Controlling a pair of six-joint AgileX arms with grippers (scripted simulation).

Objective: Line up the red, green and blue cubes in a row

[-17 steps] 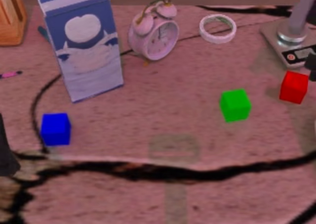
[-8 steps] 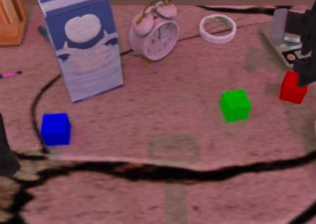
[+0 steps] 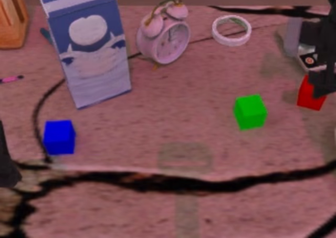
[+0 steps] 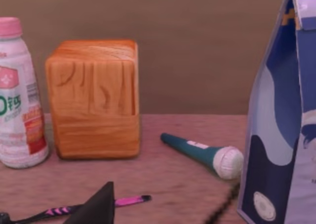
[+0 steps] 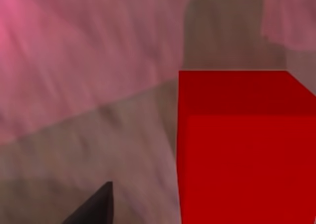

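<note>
The red cube [image 3: 308, 97] sits near the table's right edge, with my right gripper [image 3: 320, 75] over its far right corner and hiding part of it. In the right wrist view the red cube [image 5: 247, 150] fills the lower right of the frame close up. It lies beside the right gripper [image 5: 148, 209], which is open, and only one dark fingertip [image 5: 98, 206] shows. The green cube [image 3: 250, 111] rests right of centre. The blue cube [image 3: 59, 137] is at the front left. My left gripper [image 3: 4, 164] is parked at the left edge, open and empty [image 4: 197, 216].
A tall blue-and-white carton [image 3: 86, 49] stands at the back left, with a wooden box [image 3: 10, 17] and a pink pen [image 3: 10, 79] further left. An alarm clock [image 3: 164, 34] and a tape ring [image 3: 231, 30] sit at the back. A scale [image 3: 307, 57] lies behind the red cube.
My right arm has come in from the right edge and dropped over the red cube, now covering its far corner. The cubes and the left arm have not moved.
</note>
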